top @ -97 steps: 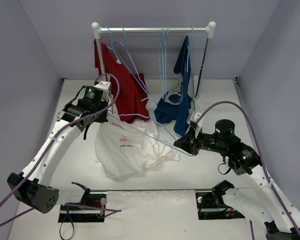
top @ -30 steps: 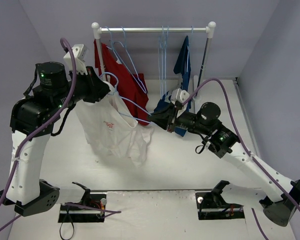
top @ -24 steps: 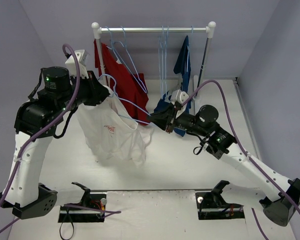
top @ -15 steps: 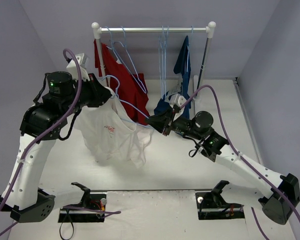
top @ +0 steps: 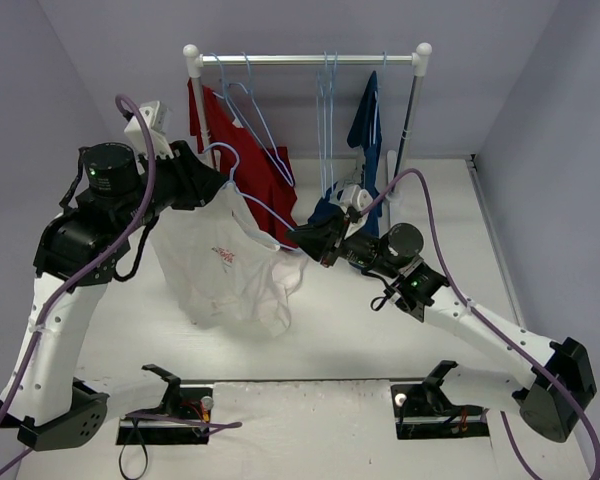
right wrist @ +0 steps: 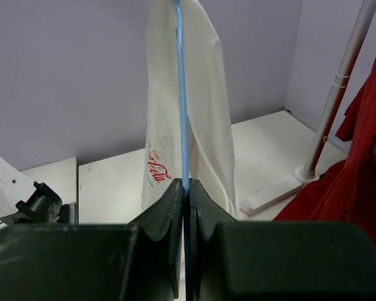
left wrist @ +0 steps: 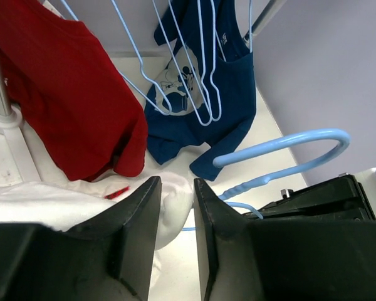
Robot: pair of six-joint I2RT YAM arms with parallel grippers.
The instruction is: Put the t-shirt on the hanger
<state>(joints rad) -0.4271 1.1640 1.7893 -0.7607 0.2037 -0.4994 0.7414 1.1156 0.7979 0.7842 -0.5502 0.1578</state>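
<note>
My left gripper [top: 208, 186] is raised high on the left side, its 2 fingers [left wrist: 138, 219] drawn close with only a narrow slit between them, and the white cloth of the t-shirt [top: 225, 262] is bunched in that slit. The shirt hangs down from there in a long loose fold, its small red logo facing the front. The hanger [left wrist: 282, 140] comes out just beside my left fingers: its curved pale-blue hook sticks past them, and the twisted neck runs right along the outside of 1 finger. I cannot tell whether that finger touches the neck.

From the hook, 1 arm of the hanger slants down and across to my right gripper [right wrist: 185, 185], which is stretched toward the middle of the table. That gripper is closed tight on the thin blue wire, which runs straight up from between the fingertips. In the right wrist view the white cloth drapes over the wire on both sides.

Behind all this stands the clothes rack [top: 310, 59]. The red shirt [top: 250, 175] hangs at its left end, the navy-blue shirt [top: 365, 125] at its right, and spare blue hangers [top: 328, 110] hang between them.
</note>
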